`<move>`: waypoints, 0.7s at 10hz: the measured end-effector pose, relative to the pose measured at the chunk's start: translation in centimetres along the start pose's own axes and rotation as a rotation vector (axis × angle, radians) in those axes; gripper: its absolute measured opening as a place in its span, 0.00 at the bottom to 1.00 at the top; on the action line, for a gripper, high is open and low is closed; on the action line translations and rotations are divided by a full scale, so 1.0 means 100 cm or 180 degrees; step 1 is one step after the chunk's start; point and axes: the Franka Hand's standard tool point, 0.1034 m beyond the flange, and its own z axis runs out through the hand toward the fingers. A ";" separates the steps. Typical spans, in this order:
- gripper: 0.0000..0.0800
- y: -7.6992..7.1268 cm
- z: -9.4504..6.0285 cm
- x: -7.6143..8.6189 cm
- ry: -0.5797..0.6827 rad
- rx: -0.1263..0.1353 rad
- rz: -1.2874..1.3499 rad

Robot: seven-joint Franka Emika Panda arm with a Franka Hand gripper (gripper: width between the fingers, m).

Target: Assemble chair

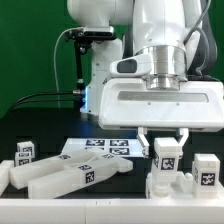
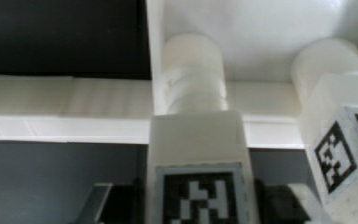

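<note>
Assembly stands part done, by judgement. The gripper has its fingers closed on one upright tagged leg. That leg sits on a white base part, to the exterior view's right of the marker board. A second tagged post stands farther right of the board. Whether the held leg is fully seated cannot be told. Still to fit, and lying to the exterior view's left of the board: two tagged long bars and two small tagged blocks. Upright posts counted: two.
</note>
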 end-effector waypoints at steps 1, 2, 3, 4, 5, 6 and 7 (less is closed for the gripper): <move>0.36 0.002 0.001 0.001 0.0005 -0.0006 -0.0005; 0.36 0.003 0.002 0.001 0.0015 -0.0012 -0.0006; 0.36 0.001 0.003 0.001 0.0028 -0.0010 -0.0018; 0.36 0.000 0.005 -0.002 0.0012 -0.0008 -0.0028; 0.36 0.000 0.007 -0.003 0.0002 -0.0012 -0.0032; 0.36 0.001 0.008 -0.005 -0.0009 -0.0016 -0.0032; 0.36 0.002 0.009 -0.007 -0.0012 -0.0021 -0.0041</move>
